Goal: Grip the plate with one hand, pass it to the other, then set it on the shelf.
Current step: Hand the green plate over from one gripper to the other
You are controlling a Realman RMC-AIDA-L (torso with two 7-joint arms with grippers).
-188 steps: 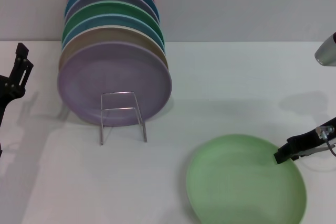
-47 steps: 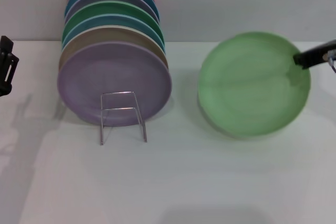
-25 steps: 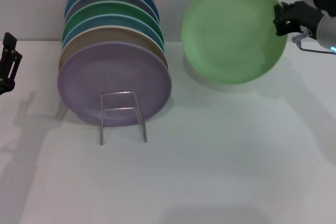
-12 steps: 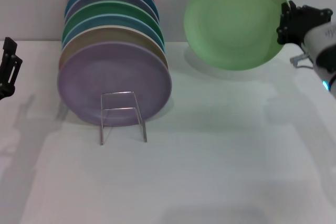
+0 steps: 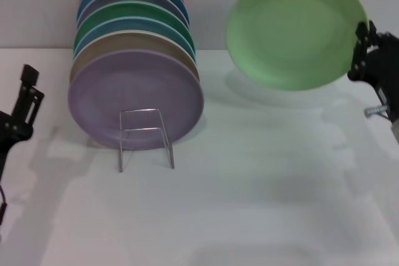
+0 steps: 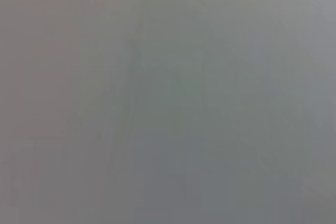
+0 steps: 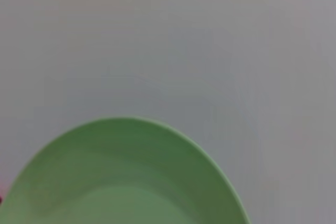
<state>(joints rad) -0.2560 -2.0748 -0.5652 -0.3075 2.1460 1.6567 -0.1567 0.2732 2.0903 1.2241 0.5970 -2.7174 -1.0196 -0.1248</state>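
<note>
The light pastel-green plate (image 5: 296, 29) hangs in the air at the upper right, face toward me, above the white table. My right gripper (image 5: 361, 51) is shut on its right rim. The plate also fills the lower part of the right wrist view (image 7: 121, 182). The wire shelf (image 5: 145, 136) stands at the left middle, its rectangular loop front in front of the lavender plate (image 5: 134, 98). My left gripper (image 5: 25, 101) is at the far left edge, apart from everything. The left wrist view shows only plain grey.
A row of several upright plates (image 5: 131, 23) leans in the shelf behind the lavender one, among them a darker emerald-green plate (image 5: 124, 14). The white table (image 5: 249, 185) stretches in front, with a grey wall behind.
The right gripper has moved the green plate a little right and down from half a second ago, after lifting it off the table. The left arm has risen and moved inward at the left edge.
</note>
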